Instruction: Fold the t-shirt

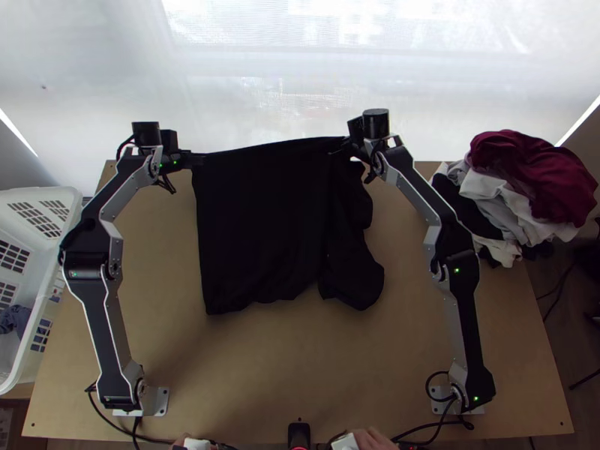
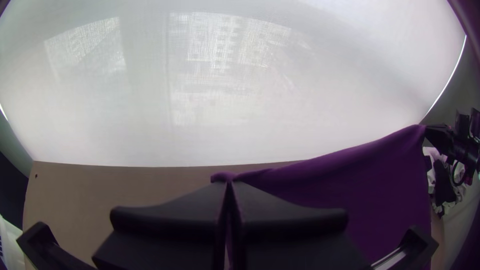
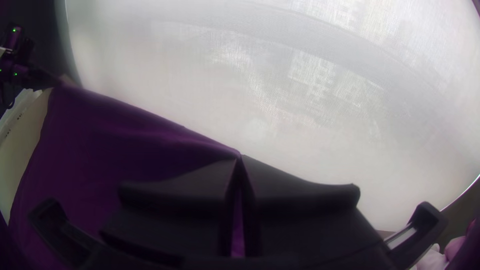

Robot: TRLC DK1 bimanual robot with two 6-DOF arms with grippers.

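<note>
A dark T-shirt [image 1: 259, 217], black from above and purple in the wrist views, is stretched between two robot grippers near the far side of a light wooden table [image 1: 300, 375]. The left gripper [image 1: 198, 159] is clenched on one far corner; the right gripper [image 1: 346, 145] pinches the other end of that same edge. The edge runs nearly straight from one to the other, its right end slightly farther from the arms' bases. From this line the cloth extends toward the bases: fairly flat beside the left gripper, looser and bunched on the near side of the right gripper, where a separate lobe bulges outward. That loose part lies nearer the right arm, so the next move probably calls for both grippers to travel together, keeping the edge taut; if the right lagged, the lobe could crease under the fold. A laundry pile [image 1: 525, 180] sits outward of the right gripper, a white basket [image 1: 37, 225] outward of the left. No lettering can be made out on the shirt.
</note>
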